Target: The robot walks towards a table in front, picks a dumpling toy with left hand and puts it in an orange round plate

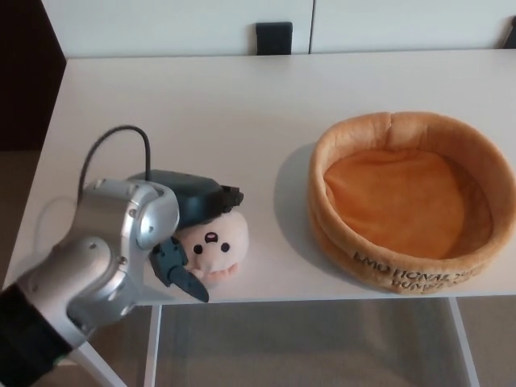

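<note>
A pale pink dumpling toy with a small face lies near the table's front edge, left of centre. My left hand straddles it. Two dark fingers lie over the toy's back and top, and the thumb points down past its front left side. The hand is open around the toy, which rests on the table. The orange round plush plate sits to the right with nothing in it, a hand's width from the toy. My right hand does not show.
The white table ends just in front of the toy and the plate. A black cable loops up from my left wrist. A small black object stands at the far edge.
</note>
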